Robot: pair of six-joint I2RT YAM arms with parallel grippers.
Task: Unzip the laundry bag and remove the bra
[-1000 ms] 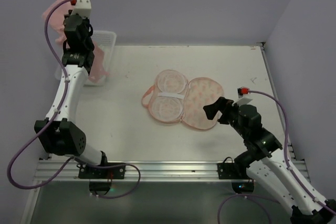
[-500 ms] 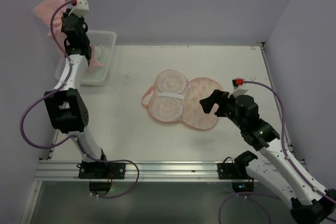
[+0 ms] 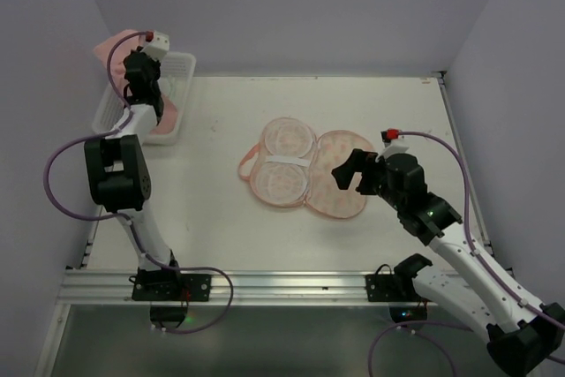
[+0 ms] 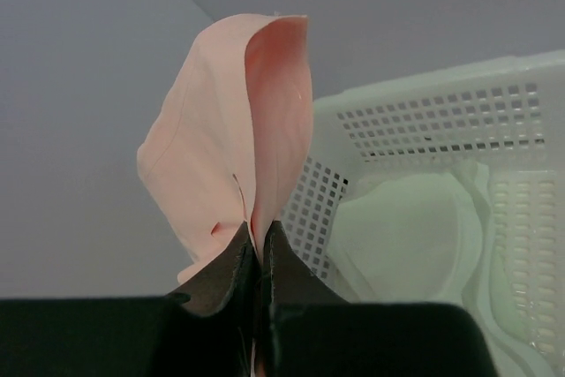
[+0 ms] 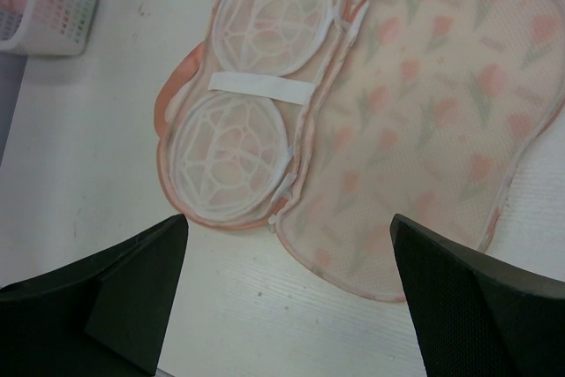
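The left gripper (image 4: 256, 237) is pinching the bra (image 4: 221, 147) with closed fingers over the white basket (image 4: 424, 116); from above, the left arm (image 3: 115, 174) is hiding most of it. The right gripper (image 5: 288, 218) is hovering wide open over the laundry bag (image 5: 424, 121), lying unzipped in 2 halves on the table (image 3: 212, 209)

The laundry bag (image 3: 306, 174) lies unzipped, spread flat; salmon-pink bra (image 4: 225, 130) pinched by left claw (image 4: 258, 241).
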